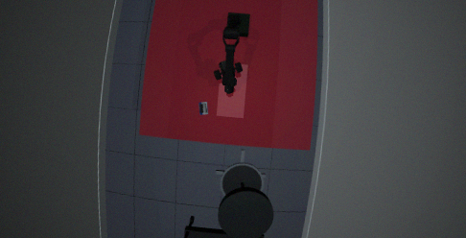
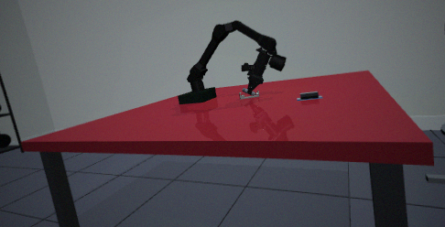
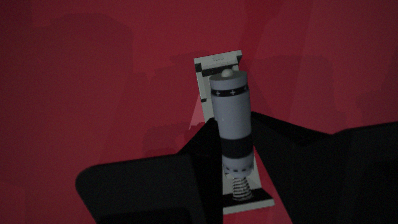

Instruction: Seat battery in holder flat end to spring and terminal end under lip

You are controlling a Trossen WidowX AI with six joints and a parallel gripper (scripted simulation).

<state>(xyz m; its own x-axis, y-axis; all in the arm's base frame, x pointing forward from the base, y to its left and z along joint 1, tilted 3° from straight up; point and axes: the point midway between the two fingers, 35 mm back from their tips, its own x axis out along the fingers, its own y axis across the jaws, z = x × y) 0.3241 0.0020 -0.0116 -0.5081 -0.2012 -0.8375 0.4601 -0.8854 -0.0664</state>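
The grey battery (image 3: 234, 117) is held between the fingers of my gripper (image 3: 233, 120) (image 2: 249, 92), which is shut on it. In the wrist view its terminal end points up the image and looks higher than its flat end, so it is tilted. The pale holder (image 3: 248, 204) (image 2: 249, 97) lies on the table under it. Its lip (image 3: 218, 60) shows beyond the terminal end, which is not under it. The coil spring (image 3: 242, 189) shows just below the flat end; whether they touch I cannot tell. The middle of the holder is mostly hidden by the battery and fingers.
A small dark block on a blue and white base (image 1: 203, 108) (image 2: 309, 96) stands on the red table (image 1: 283, 85) (image 2: 160, 129), apart from the holder. The arm's dark base (image 1: 244, 24) (image 2: 197, 96) is on the other side. A round stool (image 1: 245, 212) stands off the table.
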